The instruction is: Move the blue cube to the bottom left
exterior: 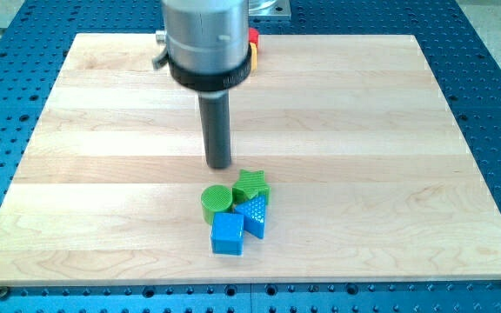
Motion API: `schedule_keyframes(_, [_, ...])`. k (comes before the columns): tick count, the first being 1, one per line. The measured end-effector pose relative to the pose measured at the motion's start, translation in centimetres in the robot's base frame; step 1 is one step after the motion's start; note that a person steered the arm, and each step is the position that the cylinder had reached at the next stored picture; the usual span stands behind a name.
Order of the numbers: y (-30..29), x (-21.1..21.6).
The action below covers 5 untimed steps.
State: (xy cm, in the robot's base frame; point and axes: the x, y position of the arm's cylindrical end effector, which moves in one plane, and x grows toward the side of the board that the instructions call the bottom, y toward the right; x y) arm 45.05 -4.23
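The blue cube (227,234) sits on the wooden board (103,174) near the view's bottom centre. It touches a green cylinder (217,202) above it and a blue triangular block (254,215) to its right. A green star block (251,184) lies above the blue triangular block. My tip (220,165) is just above the cluster, a short way above the green cylinder and left of the green star, apart from both.
A red block (253,36) and a yellow block (254,57) show partly behind the arm's body at the board's top edge. The board lies on a blue perforated table (494,104).
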Motion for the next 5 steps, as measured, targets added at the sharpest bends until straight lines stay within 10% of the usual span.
schedule_keyframes(3, [1.4,-3.9])
schedule_keyframes(5, [12.6,2.8])
